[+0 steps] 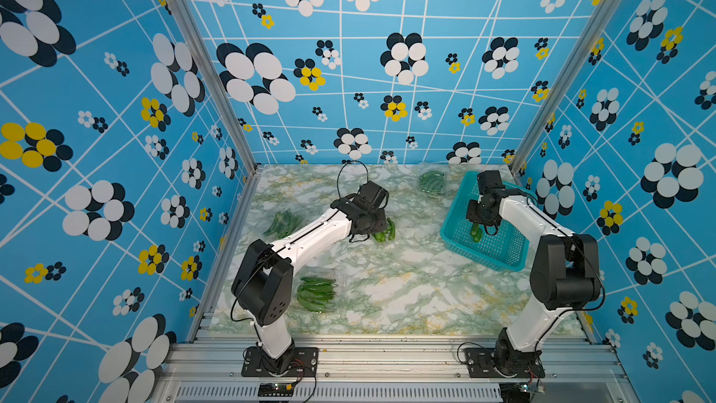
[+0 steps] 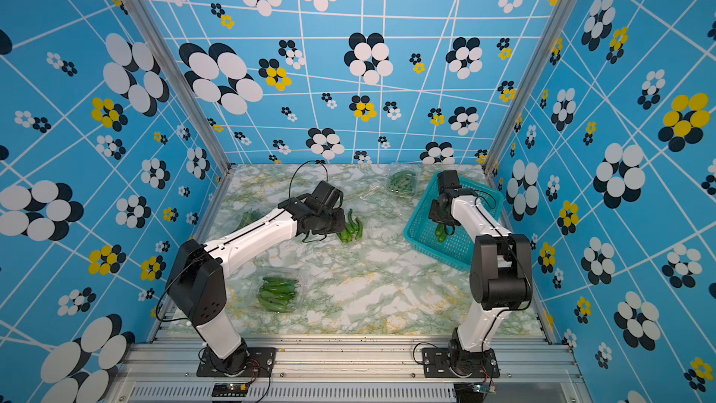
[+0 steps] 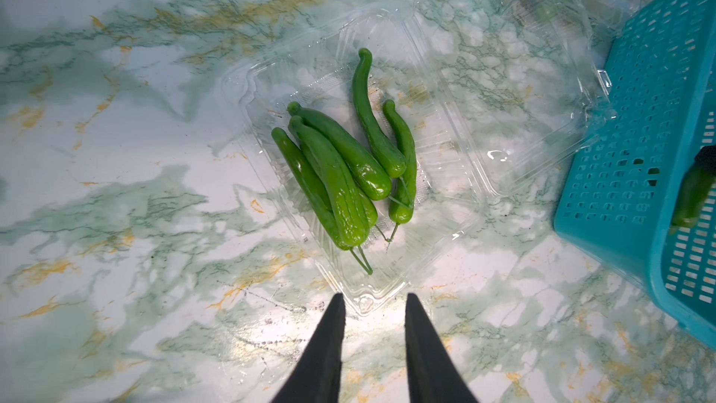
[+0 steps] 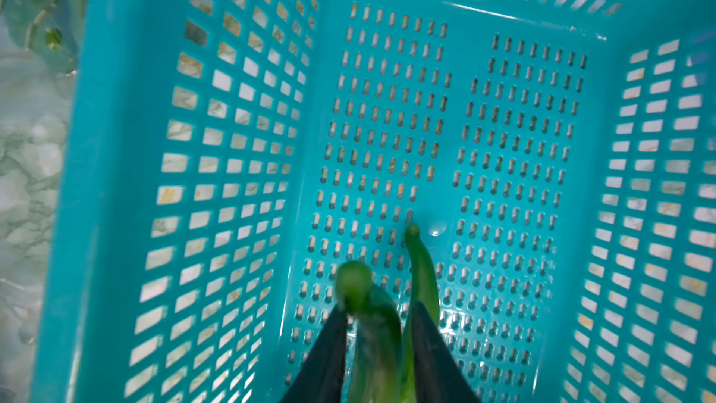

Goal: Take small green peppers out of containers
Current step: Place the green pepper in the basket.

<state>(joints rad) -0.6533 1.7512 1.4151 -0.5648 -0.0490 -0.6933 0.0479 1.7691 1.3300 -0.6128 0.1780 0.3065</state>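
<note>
Several small green peppers (image 3: pixel 341 172) lie in an open clear container (image 3: pixel 263 83) mid-table, also seen in both top views (image 1: pixel 384 232) (image 2: pixel 350 228). My left gripper (image 3: pixel 374 298) hovers at that container's near corner, open and holding nothing. My right gripper (image 4: pixel 377 308) hangs inside the teal basket (image 4: pixel 232 149). Its fingers stand apart with one blurred pepper (image 4: pixel 372 327) between them and one sharp pepper (image 4: pixel 422 269) below on the basket floor. In a top view these peppers (image 1: pixel 475 232) show just under the gripper.
A pepper-filled clear container (image 1: pixel 317 292) sits front left by the left arm's elbow. Another container (image 1: pixel 431 183) is at the back beside the basket (image 1: pixel 499 250), and a third (image 1: pixel 283 222) lies behind the left arm. Walls close in the table.
</note>
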